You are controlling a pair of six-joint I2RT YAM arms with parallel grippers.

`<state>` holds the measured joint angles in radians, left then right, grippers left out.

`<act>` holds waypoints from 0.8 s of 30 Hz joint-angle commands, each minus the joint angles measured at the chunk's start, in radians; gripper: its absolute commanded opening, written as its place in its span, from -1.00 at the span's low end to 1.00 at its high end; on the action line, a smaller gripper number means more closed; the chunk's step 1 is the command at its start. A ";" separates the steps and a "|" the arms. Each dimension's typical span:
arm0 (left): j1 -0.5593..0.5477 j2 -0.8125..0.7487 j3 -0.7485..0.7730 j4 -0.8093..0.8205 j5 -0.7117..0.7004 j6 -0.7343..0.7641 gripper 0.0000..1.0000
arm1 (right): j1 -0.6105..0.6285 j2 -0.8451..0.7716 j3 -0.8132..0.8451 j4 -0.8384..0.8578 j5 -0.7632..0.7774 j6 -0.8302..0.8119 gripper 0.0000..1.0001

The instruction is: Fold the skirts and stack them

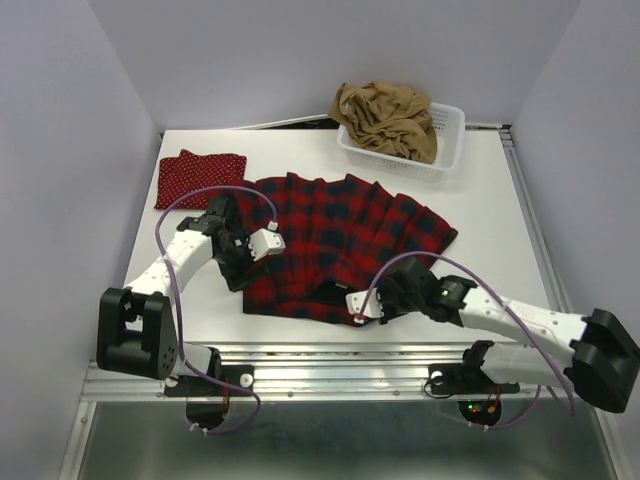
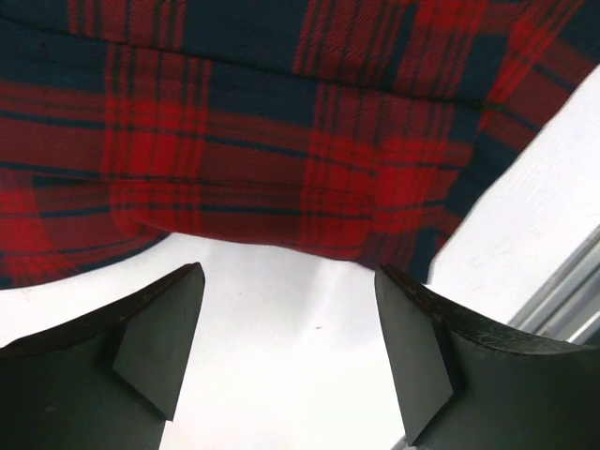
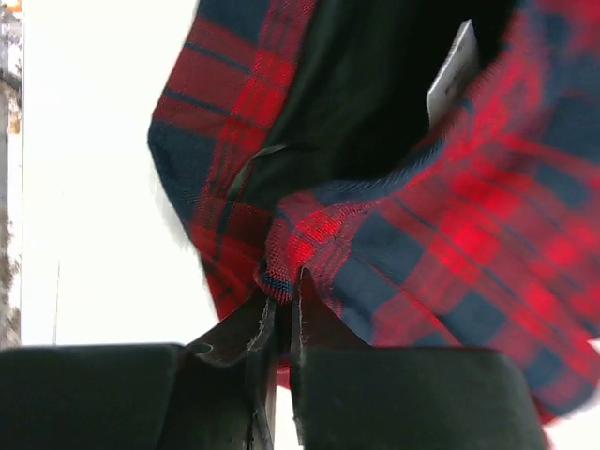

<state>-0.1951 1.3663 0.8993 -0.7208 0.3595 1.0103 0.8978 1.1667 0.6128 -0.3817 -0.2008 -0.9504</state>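
Nearest, at the lower middle of the top view, the right gripper [image 1: 360,306] is clamped on the near edge of the plaid skirt [image 1: 350,235]. In the right wrist view its jaws are pressed together, with a fold of the plaid skirt [image 3: 450,253] pinched at their tips. The edge is raised there, so that dark lining and a white label [image 3: 448,70] are exposed. The waist end is judged to be taken here so that the near side can be carried over into a fold.

Left of centre, the left gripper [image 1: 268,243] is held at the skirt's left edge. In the left wrist view its jaws are spread wide with nothing between them. Only bare table [image 2: 281,375] is seen below, and the plaid edge lies just beyond the fingertips. A matching grip is judged to be prepared but not yet made.

The plaid skirt is spread flat over the middle of the table, fanned toward the right, presumably for folding.

Farther back, at the upper left, the dotted skirt [image 1: 200,178] lies folded into a small rectangle, apart from the plaid one; it is probably the base of the stack.

Farthest, at the upper right, the tan skirt [image 1: 385,120] is heaped, crumpled, in the basket [image 1: 452,140].

Three skirts, one basket and two grippers are counted.
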 commanded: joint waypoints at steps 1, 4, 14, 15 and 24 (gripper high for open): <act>-0.006 -0.044 -0.052 0.007 -0.017 0.108 0.69 | 0.006 -0.157 -0.021 -0.023 0.020 -0.091 -0.99; 0.002 -0.105 -0.079 -0.022 -0.008 0.239 0.67 | 0.006 -0.248 -0.012 -0.092 0.017 -0.080 -0.99; -0.098 -0.302 -0.184 -0.138 0.011 0.729 0.67 | 0.006 -0.194 0.073 -0.074 0.089 0.041 -0.99; -0.122 -0.312 -0.222 -0.132 -0.002 0.747 0.66 | 0.006 -0.193 0.079 -0.068 0.103 0.048 -0.99; -0.216 -0.303 -0.336 0.006 -0.042 0.846 0.65 | 0.006 -0.217 0.136 -0.056 0.173 0.140 -0.99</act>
<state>-0.3759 1.0573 0.5884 -0.7639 0.3355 1.7840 0.8978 0.9806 0.6968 -0.4618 -0.0803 -0.8516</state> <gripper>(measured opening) 0.832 0.076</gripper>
